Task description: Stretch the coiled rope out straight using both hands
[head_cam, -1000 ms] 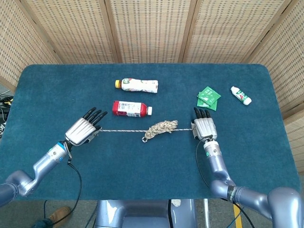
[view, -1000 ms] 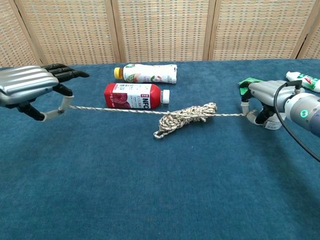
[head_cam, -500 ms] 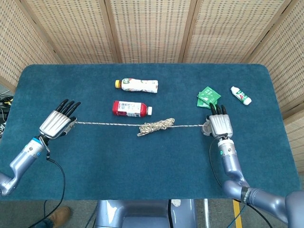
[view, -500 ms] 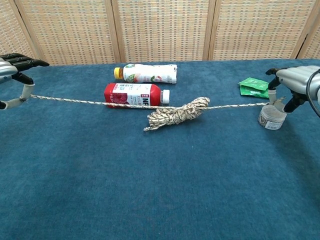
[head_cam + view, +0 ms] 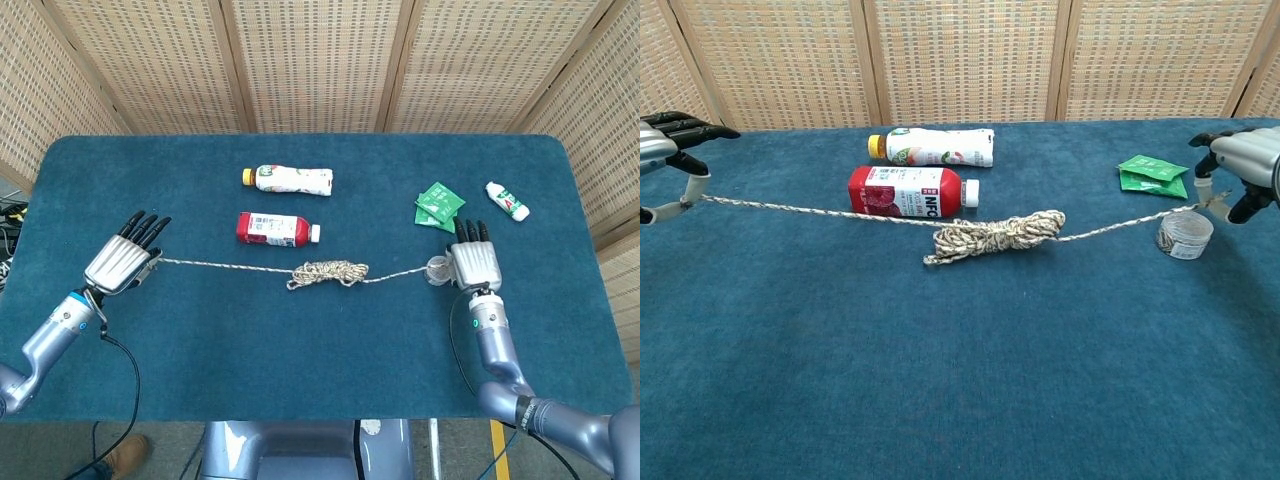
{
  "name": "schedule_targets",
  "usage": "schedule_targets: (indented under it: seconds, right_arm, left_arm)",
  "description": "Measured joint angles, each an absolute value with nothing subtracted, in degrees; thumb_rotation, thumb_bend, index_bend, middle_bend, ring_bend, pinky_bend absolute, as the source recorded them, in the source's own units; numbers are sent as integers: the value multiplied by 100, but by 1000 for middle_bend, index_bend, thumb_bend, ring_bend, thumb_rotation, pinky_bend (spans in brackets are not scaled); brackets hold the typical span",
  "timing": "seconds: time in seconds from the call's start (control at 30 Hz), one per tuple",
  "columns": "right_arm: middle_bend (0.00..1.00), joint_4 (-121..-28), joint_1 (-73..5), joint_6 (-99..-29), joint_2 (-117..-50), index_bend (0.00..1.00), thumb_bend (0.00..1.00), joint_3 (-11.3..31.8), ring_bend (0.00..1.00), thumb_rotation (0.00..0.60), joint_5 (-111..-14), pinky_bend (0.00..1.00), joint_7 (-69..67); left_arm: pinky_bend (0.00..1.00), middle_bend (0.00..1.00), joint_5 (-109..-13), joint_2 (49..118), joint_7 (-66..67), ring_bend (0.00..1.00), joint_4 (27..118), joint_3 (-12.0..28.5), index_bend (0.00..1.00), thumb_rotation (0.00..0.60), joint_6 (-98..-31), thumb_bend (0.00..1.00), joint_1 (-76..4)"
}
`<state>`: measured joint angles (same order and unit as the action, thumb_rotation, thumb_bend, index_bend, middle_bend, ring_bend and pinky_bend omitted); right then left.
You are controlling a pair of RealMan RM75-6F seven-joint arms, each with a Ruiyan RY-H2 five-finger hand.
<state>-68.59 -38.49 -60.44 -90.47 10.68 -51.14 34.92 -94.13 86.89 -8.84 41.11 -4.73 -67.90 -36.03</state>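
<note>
Rope [image 5: 325, 272] now sagging, two hands [image 5: 122, 264] [image 5: 474, 263] holding ends, three bottles [image 5: 277, 229].

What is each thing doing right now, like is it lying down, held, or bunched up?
rope: ends pulled out, middle bunched
left hand: fingers pinch the rope's end
right hand: holds the other end
red bottle: lying down, capped
white bottle: lying down, yellow cap on
small white bottle: lying down
green packets: lying flat
small round container: upright by the right hand
</note>
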Motion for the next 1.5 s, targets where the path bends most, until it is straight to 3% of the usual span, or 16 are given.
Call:
schedule_targets:
  seconds: [0.33,0.4,0.47,0.53,0.57,0.63,1.03,1.27,1.5]
  right_arm:
    - [21,-6760,-3760,-6086,-8949,680,489,1068,0,600,-5107,0,3594]
    - [14,-6760,-3742,-6091,-8930,626,474,1072,0,600,-5106,0,3601]
    - [3,-6779,-3727,-6080,-8922,377,371,1079,0,600,-5087,0,3592]
    - [0,-6836,-3699,-6073,-8910,126,205,1087,0,600,-5091,0,3515]
    - [0,-6863,-3686,-6078,-8905,33,99,1094,0,600,-5106,0,3461]
    - [0,-6923,-3653,-6121,-8889,0,6,1114,0,600,-5188,0,3305]
    - [0,-7600,-3220,-7073,-8439,0,0,1056,0,600,-6586,0,2001]
    - [0,-8239,-2497,-8132,-7877,0,0,747,0,600,-7537,0,1146]
    - [0,-8752,-1769,-8956,-7496,0,0,330,0,600,-8138,0,1110]
  left_arm:
    - [0,0,-9329,8627,-956,0,3983,-449,731,600,-6732,529,-3500]
    - [0,0,-9312,8630,-996,0,3952,-443,709,600,-6712,517,-3485]
    - [0,0,-9315,8645,-1054,0,3938,-444,500,600,-6711,375,-3475]
    - [0,0,-9337,8657,-1129,0,3958,-455,104,600,-6725,99,-3470]
    - [0,0,-9351,8657,-1182,0,3981,-460,11,600,-6738,28,-3469]
    - [0,0,-9367,8641,-1263,0,4038,-462,0,600,-6764,0,-3467]
    - [0,0,-9042,8146,-1804,0,5037,-98,0,600,-7185,0,-3303]
    - [0,0,-8698,7474,-1643,0,6663,73,0,600,-7604,0,-2849]
    - [0,0,-8426,6859,-915,0,8294,-26,0,600,-8051,0,-2100]
